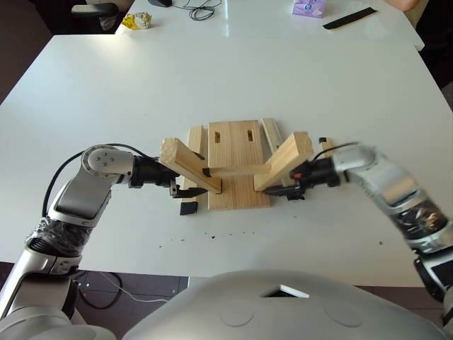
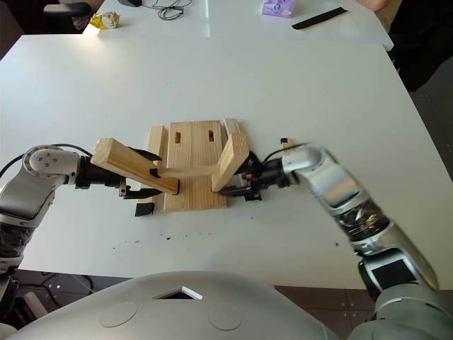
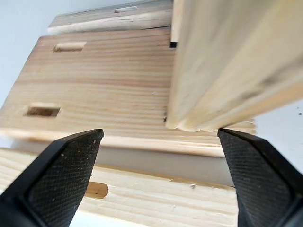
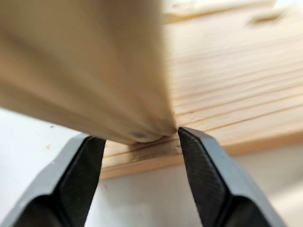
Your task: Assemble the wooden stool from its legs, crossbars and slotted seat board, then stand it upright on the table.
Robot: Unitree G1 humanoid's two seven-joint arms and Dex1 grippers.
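My left end effector (image 3: 160, 135) sits released, straddling the left leg (image 1: 187, 164); my right end effector (image 4: 137, 134) looks clamped on the right leg (image 1: 284, 160), above the seat board (image 1: 233, 134).

a glossy white table (image 1: 85, 106) spreads across the scene, with bright glare on its far edge. at the far left lie a crumpled yellow wrapper (image 1: 136, 20) and a loop of black cable (image 1: 202, 10). a dark chair armrest (image 1: 94, 10) stands just past that corner. at the far right sit a lilac packet (image 1: 308, 8) and a black strip (image 1: 350, 18). dark floor (image 1: 18, 57) shows on the left.
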